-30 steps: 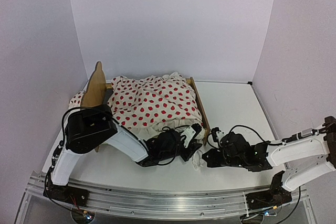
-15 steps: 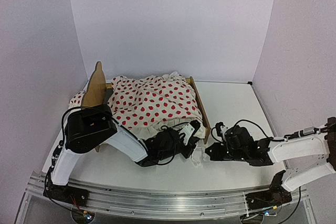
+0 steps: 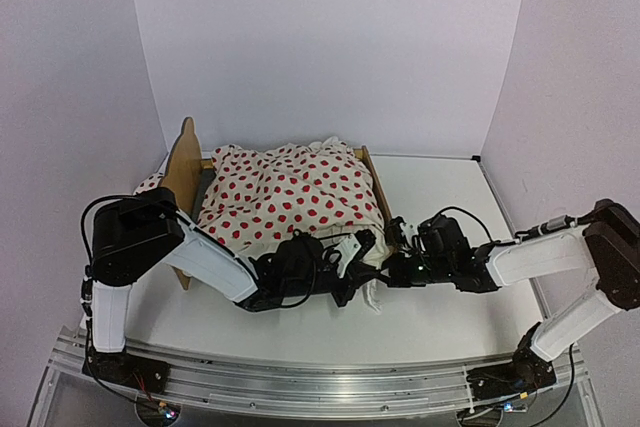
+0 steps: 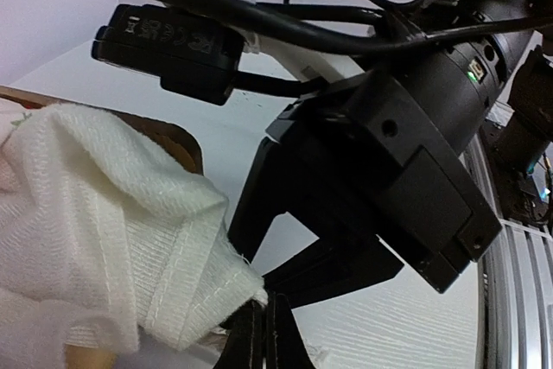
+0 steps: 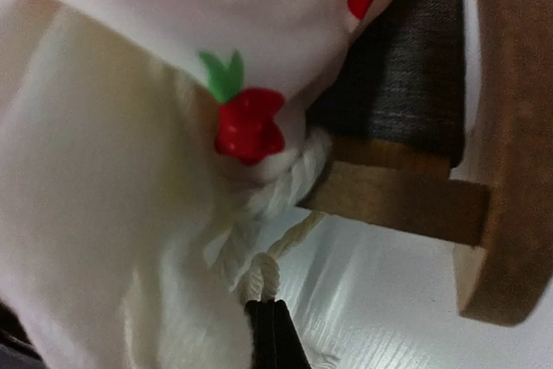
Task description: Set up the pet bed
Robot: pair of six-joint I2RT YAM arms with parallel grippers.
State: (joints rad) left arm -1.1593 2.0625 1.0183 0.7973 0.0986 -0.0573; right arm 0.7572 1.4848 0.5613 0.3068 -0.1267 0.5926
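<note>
The pet bed (image 3: 184, 162) stands at the left middle, its wavy plywood headboard on the left and a side rail (image 3: 382, 199) on the right. The white red-dotted blanket (image 3: 295, 192) lies heaped over it. My left gripper (image 3: 362, 245) is shut on the blanket's white ruffle (image 4: 130, 239) at the bed's near right corner; its closed fingertips (image 4: 262, 321) pinch the hem. My right gripper (image 3: 394, 269) is right beside it, shut (image 5: 275, 321) on a white twisted edge (image 5: 263, 278) of the blanket. The plywood rail (image 5: 501, 127) and grey felt base (image 5: 406, 66) show in the right wrist view.
A small red-dotted pillow (image 3: 148, 185) peeks out left of the headboard. A loose white blanket corner (image 3: 375, 295) hangs onto the table by the grippers. The right gripper's black body (image 4: 389, 162) fills the left wrist view. White walls enclose the table on three sides.
My right gripper has moved left and farther in, up to the bed's near right corner beside the left gripper. The left arm's elbow has swung left and slightly farther in.
</note>
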